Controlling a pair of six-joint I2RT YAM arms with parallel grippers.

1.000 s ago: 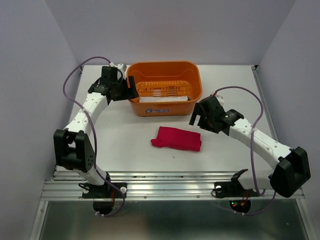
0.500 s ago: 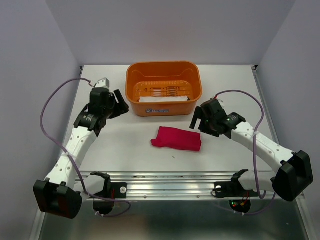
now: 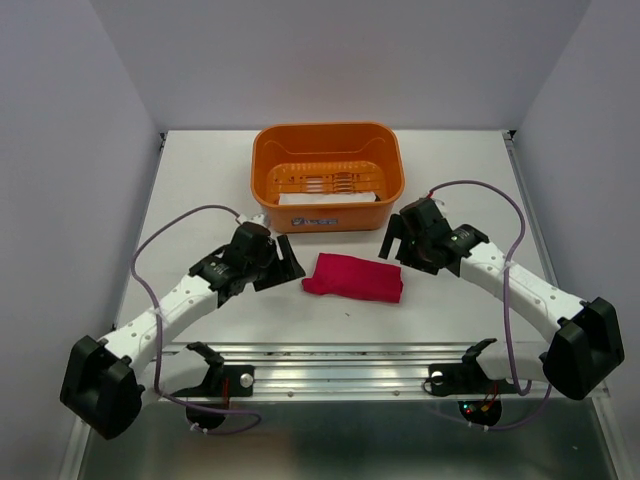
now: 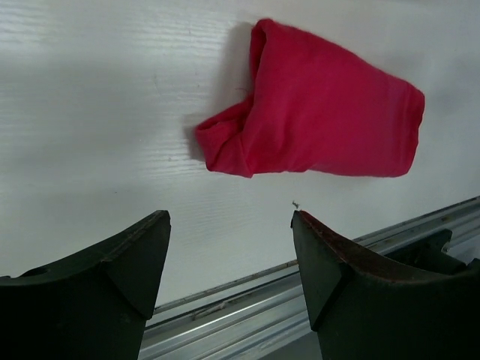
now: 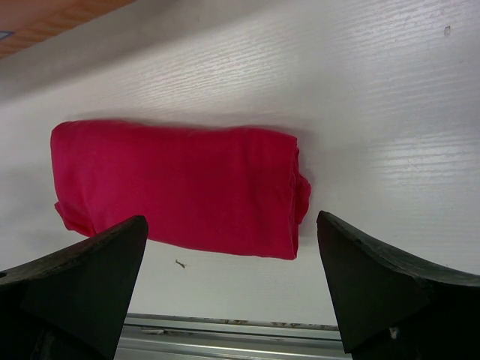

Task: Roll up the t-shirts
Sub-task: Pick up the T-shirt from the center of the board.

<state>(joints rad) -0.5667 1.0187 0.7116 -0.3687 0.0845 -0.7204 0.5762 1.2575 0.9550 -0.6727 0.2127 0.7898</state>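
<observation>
Your left gripper (image 3: 283, 266), jaws apart and empty, sits at 9 o'clock of the t-shirt (image 3: 353, 277); your right gripper (image 3: 396, 240), spread wide, sits at 1 o'clock. The t-shirt lies rolled at 6 o'clock of the orange basket (image 3: 325, 130), so the next move probably calls for closing on both ends. A second ago your left arm was up at the basket's 9 o'clock.

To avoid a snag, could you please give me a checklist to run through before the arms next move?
1. The left claw is open and empty: ok.
2. The right claw is open and empty: ok.
3. The t-shirt lies free on the table, between both claws: ok.
4. The roll is tight throughout: cannot tell; one end looks loose.
5. The basket stands apart from the t-shirt: ok.
</observation>
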